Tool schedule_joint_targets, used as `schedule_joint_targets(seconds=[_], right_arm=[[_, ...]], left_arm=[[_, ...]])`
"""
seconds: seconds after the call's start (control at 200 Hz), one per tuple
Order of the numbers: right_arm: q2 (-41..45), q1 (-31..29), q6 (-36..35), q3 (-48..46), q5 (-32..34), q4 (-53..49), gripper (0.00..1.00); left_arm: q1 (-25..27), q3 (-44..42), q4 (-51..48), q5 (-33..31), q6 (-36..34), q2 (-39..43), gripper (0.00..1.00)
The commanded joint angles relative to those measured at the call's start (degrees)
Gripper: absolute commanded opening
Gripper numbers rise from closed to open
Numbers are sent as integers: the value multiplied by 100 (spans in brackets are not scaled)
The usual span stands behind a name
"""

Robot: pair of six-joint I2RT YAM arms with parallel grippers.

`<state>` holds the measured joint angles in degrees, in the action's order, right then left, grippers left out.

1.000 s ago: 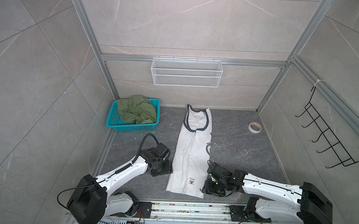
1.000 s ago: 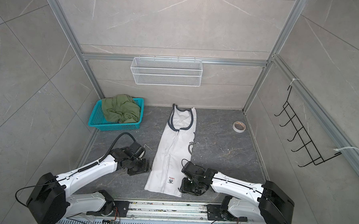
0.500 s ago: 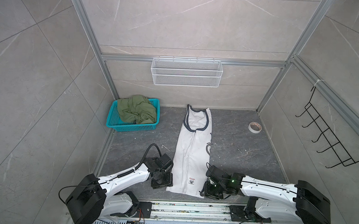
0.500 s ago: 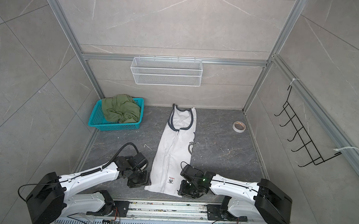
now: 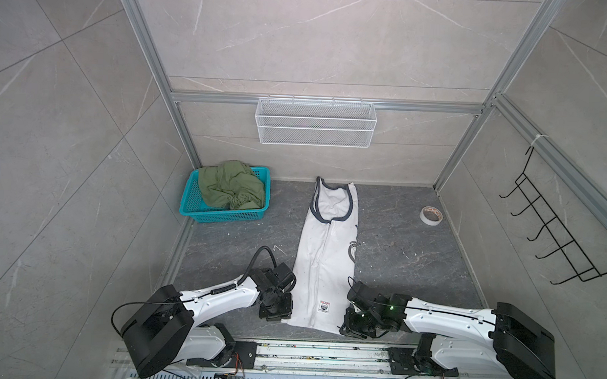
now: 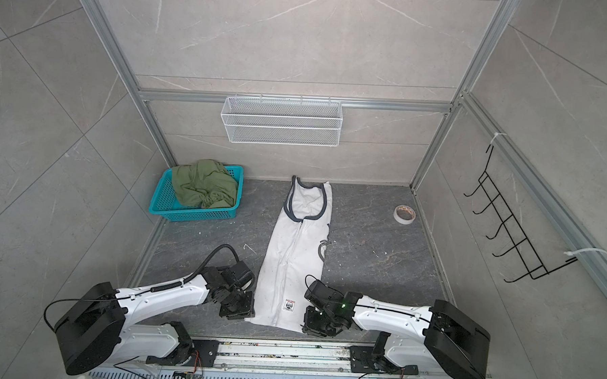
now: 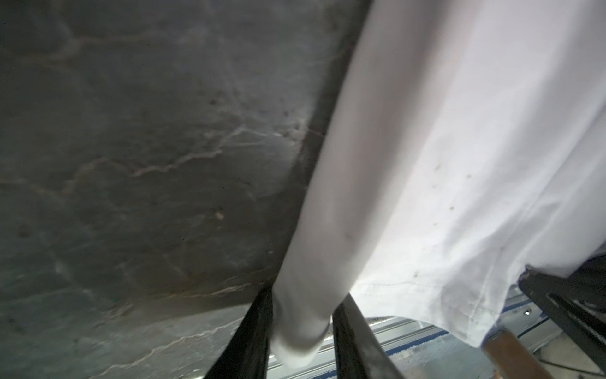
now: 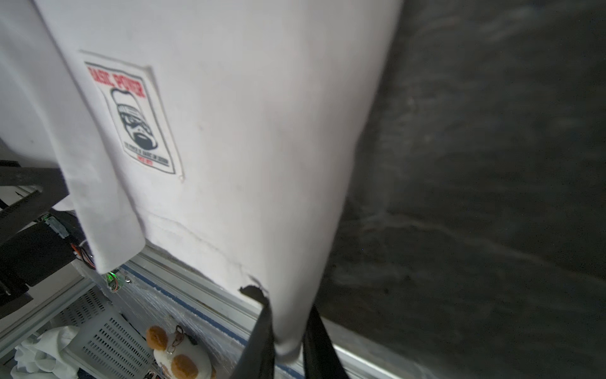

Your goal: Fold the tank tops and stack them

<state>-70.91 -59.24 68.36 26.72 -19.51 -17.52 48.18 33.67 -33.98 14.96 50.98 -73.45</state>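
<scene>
- The white top (image 5: 327, 254) lies lengthwise on the table (image 5: 415, 258), folded into a narrow strip with its hem toward the robot. The green top (image 5: 230, 185) sits bunched in the basket (image 5: 223, 213) at the far left.
- The left gripper (image 7: 301, 331) pinches the hem's left corner and the right gripper (image 8: 288, 338) its right corner. Cloth fills the gap between each pair of fingers, though the blurred wrist views leave it unclear how many layers are caught.
- The step in hand looks like carrying the hem up to the neckline to halve the strip.
- Lift both corners together and level, keeping the hem taut so no layer sags.
- Travel straight along the strip, lay the hem square on the straps, then let go.
</scene>
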Motion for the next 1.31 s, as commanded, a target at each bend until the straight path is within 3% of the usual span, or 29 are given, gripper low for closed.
schedule_joint_targets(seconds=[0.0,0.11,0.339,0.449,0.594,0.883,1.308], right_arm=[[3,-28,-61,61,133,-171,13],[81,-26,-249,391,418,-616,0],[435,95,-490,1108,1200,-1379,0],[465,563,-819,1486,1335,-1703,0],[327,1604,-1341,1911,1174,-1765,0],[-996,2906,-2454,3122,1200,-1465,0],[-2863,3961,-2886,4233,568,-681,0]], left_arm=[[94,117,139,149,106,2,25],[104,298,85,81,108,39,16],[72,1313,-379,-461,-149,43,10],[-67,2069,-621,-766,-454,-275,8],[-513,2925,-448,-811,-797,-928,5],[-1397,4896,-245,-838,-1091,-2680,5],[-1993,6741,-264,-589,-1297,-4424,11]])
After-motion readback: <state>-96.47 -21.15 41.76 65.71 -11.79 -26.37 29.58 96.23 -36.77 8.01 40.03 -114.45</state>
